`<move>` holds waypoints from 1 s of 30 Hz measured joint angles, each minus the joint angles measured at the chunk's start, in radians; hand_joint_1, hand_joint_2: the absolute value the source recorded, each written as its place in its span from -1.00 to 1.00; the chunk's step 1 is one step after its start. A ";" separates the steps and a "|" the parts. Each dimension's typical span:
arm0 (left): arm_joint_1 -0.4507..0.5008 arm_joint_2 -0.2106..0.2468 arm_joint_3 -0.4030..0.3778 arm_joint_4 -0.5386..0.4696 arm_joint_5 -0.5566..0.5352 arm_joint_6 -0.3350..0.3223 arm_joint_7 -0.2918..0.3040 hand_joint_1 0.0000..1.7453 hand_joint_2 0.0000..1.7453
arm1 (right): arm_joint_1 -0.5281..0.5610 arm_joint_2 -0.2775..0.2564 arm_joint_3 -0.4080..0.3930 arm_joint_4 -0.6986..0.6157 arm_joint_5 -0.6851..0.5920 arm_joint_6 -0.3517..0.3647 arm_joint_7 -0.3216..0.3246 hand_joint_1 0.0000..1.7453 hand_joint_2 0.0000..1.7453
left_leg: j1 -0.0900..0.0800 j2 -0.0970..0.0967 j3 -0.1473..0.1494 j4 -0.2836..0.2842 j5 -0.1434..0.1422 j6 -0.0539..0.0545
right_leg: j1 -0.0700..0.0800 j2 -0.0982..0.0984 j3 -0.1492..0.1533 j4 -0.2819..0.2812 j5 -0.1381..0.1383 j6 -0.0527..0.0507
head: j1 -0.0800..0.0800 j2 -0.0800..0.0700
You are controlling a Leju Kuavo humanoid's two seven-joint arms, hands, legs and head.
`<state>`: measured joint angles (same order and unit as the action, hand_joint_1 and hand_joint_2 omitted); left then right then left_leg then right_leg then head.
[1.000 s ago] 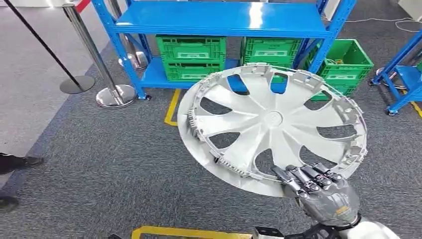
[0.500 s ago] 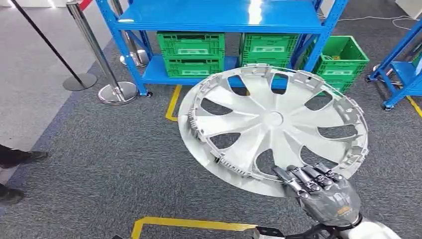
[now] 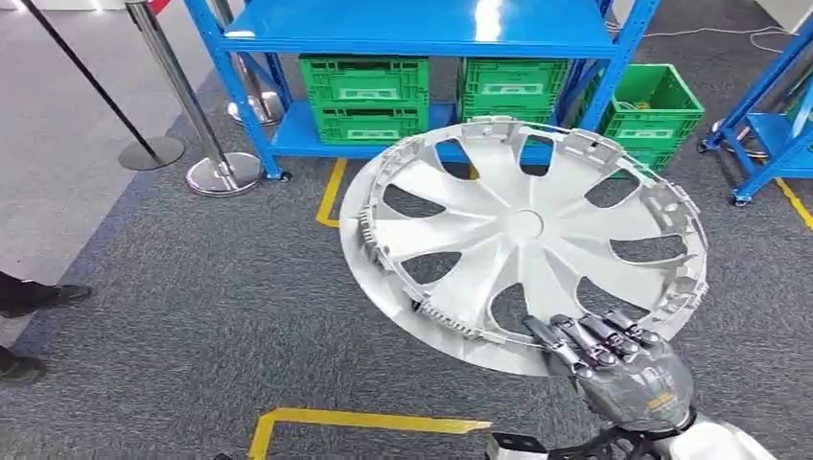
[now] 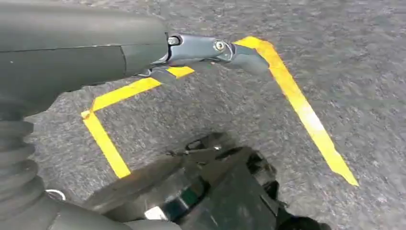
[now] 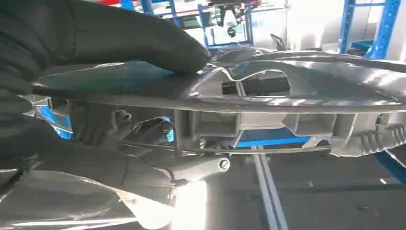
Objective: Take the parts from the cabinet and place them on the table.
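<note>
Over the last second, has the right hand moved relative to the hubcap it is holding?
No. The right hand holds the same spot on the silver hubcap's rim; just the blue shelf shifted, from camera motion.

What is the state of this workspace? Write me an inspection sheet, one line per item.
Surface: grey carpet floor with yellow tape lines; no table seen.
Job's things: silver wheel cover, held tilted above the floor by its near rim.
Clutter: green crates on the lower level of the blue rack; another green crate on the floor beside the rack.
Hands: right hand grips the wheel cover's rim; left hand hangs over the floor, holding nothing, fingers apart.
Cables: a white cable lies on the floor behind the rack.
Surroundings: metal barrier posts at left; a person's shoes at the left edge; a second blue rack at right.
</note>
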<state>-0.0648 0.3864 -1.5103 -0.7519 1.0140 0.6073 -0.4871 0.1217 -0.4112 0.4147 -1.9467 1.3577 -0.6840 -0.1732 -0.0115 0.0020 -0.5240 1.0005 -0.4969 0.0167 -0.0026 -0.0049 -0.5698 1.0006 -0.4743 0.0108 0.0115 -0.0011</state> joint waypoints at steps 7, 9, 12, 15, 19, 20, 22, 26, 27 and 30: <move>0.004 -0.002 0.002 0.000 -0.010 -0.009 0.003 -1.00 1.00 | -0.003 0.000 0.000 0.001 -0.001 0.000 -0.003 1.00 1.00 | 0.005 0.004 -0.018 -0.017 0.028 0.023 | -0.003 0.002 -0.137 0.304 -0.162 0.030 | 0.004 0.000; 0.006 -0.002 0.003 0.000 -0.011 -0.010 0.006 -1.00 1.00 | -0.001 0.000 0.000 0.003 -0.001 0.000 -0.003 1.00 1.00 | 0.005 0.004 -0.021 -0.014 0.030 0.022 | -0.004 0.002 -0.119 0.284 -0.130 0.031 | 0.003 0.000; 0.006 -0.004 0.007 0.000 -0.016 -0.010 0.006 -1.00 1.00 | -0.002 0.000 0.000 0.003 -0.001 0.000 -0.003 1.00 1.00 | 0.004 0.003 -0.021 -0.006 0.028 0.018 | -0.007 0.001 0.023 0.022 -0.022 0.026 | 0.005 0.000; 0.007 -0.002 0.007 0.000 -0.018 -0.010 0.006 -1.00 1.00 | -0.002 0.001 0.000 0.002 -0.001 0.000 -0.003 1.00 1.00 | -0.007 0.001 -0.039 0.008 0.029 0.017 | -0.009 0.005 0.035 -0.008 -0.030 0.019 | 0.002 0.000; 0.007 0.000 0.007 0.000 -0.017 -0.010 0.006 -1.00 1.00 | -0.001 0.001 0.000 0.002 -0.001 0.000 -0.003 1.00 1.00 | -0.004 0.001 -0.039 0.003 0.036 0.022 | -0.004 0.005 0.032 -0.005 -0.029 0.016 | 0.001 0.000; 0.007 0.000 0.007 0.000 -0.018 -0.010 0.006 -1.00 1.00 | -0.001 0.001 0.000 0.002 -0.001 0.000 -0.003 1.00 1.00 | -0.003 0.001 -0.039 0.002 0.038 0.020 | -0.003 0.005 0.032 -0.005 -0.028 0.015 | 0.002 0.000; 0.007 0.000 0.007 0.000 -0.017 -0.010 0.006 -1.00 1.00 | -0.001 0.001 0.000 0.002 -0.001 0.000 -0.004 1.00 1.00 | -0.002 0.001 -0.040 0.000 0.041 0.015 | -0.001 0.004 0.030 -0.005 -0.028 0.009 | 0.002 0.000; 0.007 -0.001 0.007 0.000 -0.018 -0.010 0.006 -1.00 1.00 | -0.001 0.001 0.000 0.002 -0.001 0.000 -0.004 1.00 1.00 | 0.000 0.001 -0.042 0.000 0.044 0.005 | 0.001 0.004 0.028 -0.004 -0.026 0.005 | 0.002 0.000; 0.007 -0.001 0.008 0.000 -0.018 -0.010 0.006 -1.00 1.00 | -0.001 0.001 0.000 0.002 -0.002 0.000 -0.004 1.00 1.00 | 0.000 0.001 -0.043 0.000 0.044 0.004 | 0.001 0.004 0.028 -0.004 -0.026 0.005 | 0.002 0.000; 0.008 -0.002 0.010 0.000 -0.020 -0.013 0.006 -1.00 1.00 | -0.001 0.001 0.000 0.002 -0.009 0.000 -0.004 1.00 1.00 | 0.000 0.001 -0.044 0.000 0.045 0.000 | 0.001 0.004 0.027 -0.004 -0.025 0.003 | 0.002 0.000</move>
<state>-0.0571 0.3845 -1.5007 -0.7519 0.9937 0.5947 -0.4810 0.1206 -0.4105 0.4143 -1.9444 1.3486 -0.6840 -0.1774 -0.0110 0.0033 -0.5683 1.0002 -0.4518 0.0171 -0.0014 -0.0009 -0.5428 0.9970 -0.4991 0.0142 0.0137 -0.0011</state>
